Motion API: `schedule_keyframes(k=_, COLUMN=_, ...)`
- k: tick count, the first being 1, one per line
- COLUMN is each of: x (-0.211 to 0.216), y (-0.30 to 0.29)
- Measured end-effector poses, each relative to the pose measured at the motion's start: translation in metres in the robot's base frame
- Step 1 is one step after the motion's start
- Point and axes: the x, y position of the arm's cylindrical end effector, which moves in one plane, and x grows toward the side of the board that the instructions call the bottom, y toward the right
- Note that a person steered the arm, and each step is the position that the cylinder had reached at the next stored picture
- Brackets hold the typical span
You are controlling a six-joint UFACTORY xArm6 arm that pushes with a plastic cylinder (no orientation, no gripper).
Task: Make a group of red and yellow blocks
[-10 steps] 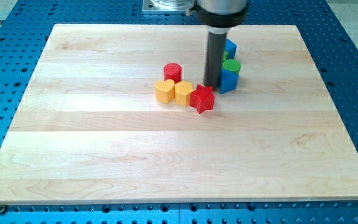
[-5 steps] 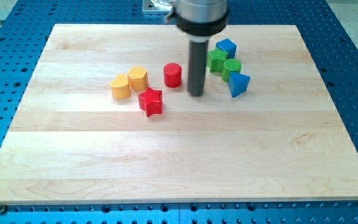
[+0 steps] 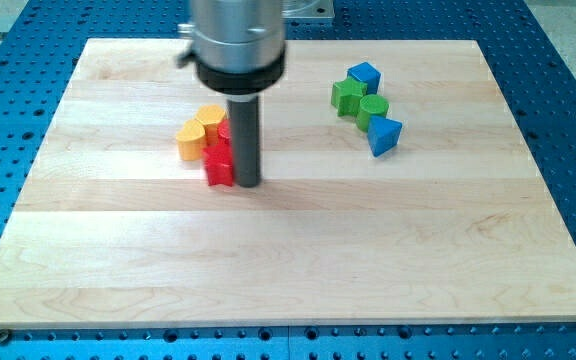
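My tip (image 3: 248, 184) sits pressed against the 3 o'clock side of the red star block (image 3: 218, 166), rod upright; no claw here, just a bare rod, nothing opens or shuts and it holds nothing, it only pushes. At 12 o'clock of the star a sliver of the red cylinder (image 3: 225, 130) peeks out beside the rod, mostly hidden, so I can't tell if it touches the star. The two yellow blocks sit at 10–11 o'clock of the star: yellow heart-like block (image 3: 192, 141) and yellow block (image 3: 209, 120) behind it, shape unclear, touching each other, close to the reds. Group looks nearly made, near board centre-left. Risks as I judge: pushing further toward 9 o'clock could shove the star past the yellows or spin it off my tip since contact is on a star point, off-centre; the hidden cylinder could roll away behind the rod unnoticed; overpushing could knock the yellows apart. Pulling out toward 12 o'clock would clip the cylinder. Off-task cluster is well apart at 2 o'clock: blue cube (image 3: 365, 76), green block (image 3: 346, 96), green cylinder (image 3: 373, 108), blue triangular block (image 3: 384, 134), no danger there unless I sweep that way.
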Motion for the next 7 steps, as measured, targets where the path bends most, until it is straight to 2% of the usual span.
schedule_keyframes(k=1, x=-0.009, y=-0.004)
schedule_keyframes(k=5, x=0.002, y=-0.01)
schedule_keyframes(k=7, x=-0.018, y=-0.012)
